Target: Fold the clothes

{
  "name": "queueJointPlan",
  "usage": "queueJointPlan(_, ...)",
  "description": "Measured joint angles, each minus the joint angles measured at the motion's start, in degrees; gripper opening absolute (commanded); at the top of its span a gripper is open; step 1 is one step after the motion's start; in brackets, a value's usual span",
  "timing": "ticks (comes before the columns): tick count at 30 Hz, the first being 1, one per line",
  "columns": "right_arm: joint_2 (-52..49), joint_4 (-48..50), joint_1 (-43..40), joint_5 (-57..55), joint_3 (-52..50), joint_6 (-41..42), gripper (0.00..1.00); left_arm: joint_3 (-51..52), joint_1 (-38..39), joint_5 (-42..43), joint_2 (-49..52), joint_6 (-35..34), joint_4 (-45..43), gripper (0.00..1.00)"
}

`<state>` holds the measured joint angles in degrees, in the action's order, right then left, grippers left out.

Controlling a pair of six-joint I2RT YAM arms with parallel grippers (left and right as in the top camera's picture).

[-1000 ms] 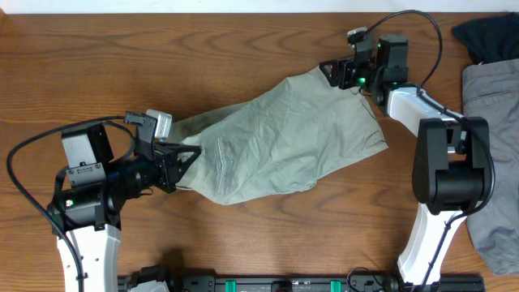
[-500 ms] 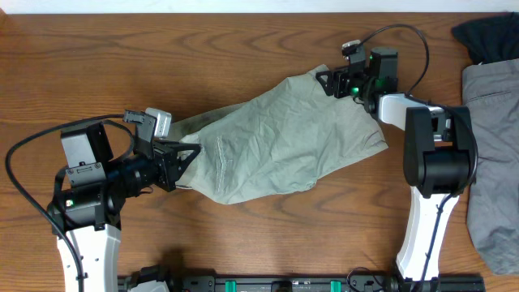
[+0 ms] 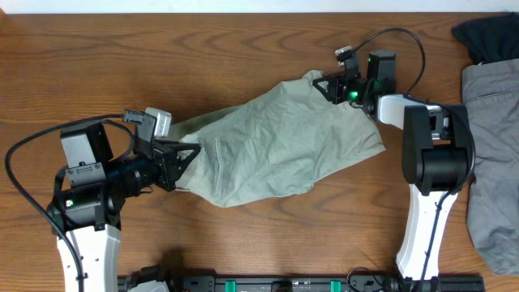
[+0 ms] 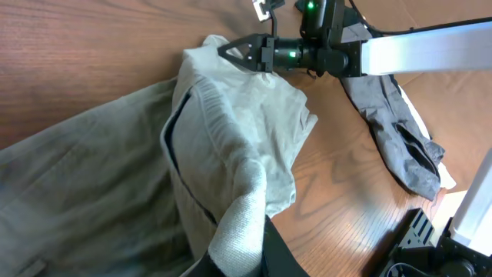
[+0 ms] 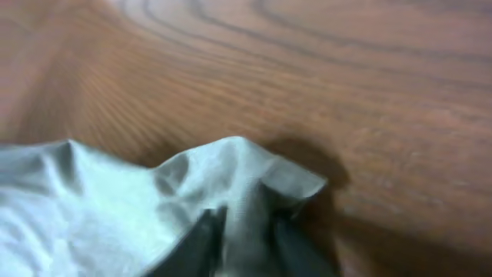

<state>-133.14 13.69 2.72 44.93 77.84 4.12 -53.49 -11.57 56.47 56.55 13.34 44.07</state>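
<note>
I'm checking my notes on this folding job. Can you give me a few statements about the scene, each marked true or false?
1. The left hand grips one end of the shorts. True.
2. The shorts are folded into a neat square. False: they lie stretched out and crumpled between both hands.
3. A grey garment lies by the table's right edge. True.
4. The right hand hovers over bare wood. False: it pinches the shorts' far corner.
</note>
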Motion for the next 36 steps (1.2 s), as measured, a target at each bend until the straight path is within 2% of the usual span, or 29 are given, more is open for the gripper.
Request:
queueJointPlan(3, -0.2, -0.2, -1.1, 2.5, 0.0, 1.2, 0.01, 0.0, 0.0, 0.0, 0.0, 0.0, -0.2, 0.06)
queueJointPlan(10, 1.3, -0.5, -5.7, 9.5, -0.3, 3.7, 0.01, 0.0, 0.0, 0.0, 0.0, 0.0, -2.2, 0.06)
queueJointPlan(18, 15.8, -0.3, -9.1, 18.5, -0.7, 9.6, 0.01, 0.0, 0.0, 0.2, 0.0, -0.5, -8.4, 0.06)
queueJointPlan(24, 25.1, -0.2, -9.6, 21.2, -0.7, 12.2, 0.01, 0.0, 0.0, 0.2, 0.0, -1.5, -10.4, 0.06)
queueJointPlan(30, 31.6, -1.5, -9.9, 20.3, -0.7, 15.3, 0.01, -0.1, 0.0, 0.2, -0.8, -5.8, -16.6, 0.06)
queueJointPlan(36, 40.2, -15.3, -12.7, 8.4, -0.7, 18.9, 0.02, -2.9, 0.0, 0.2, -5.2, -11.2, -24.1, 0.06)
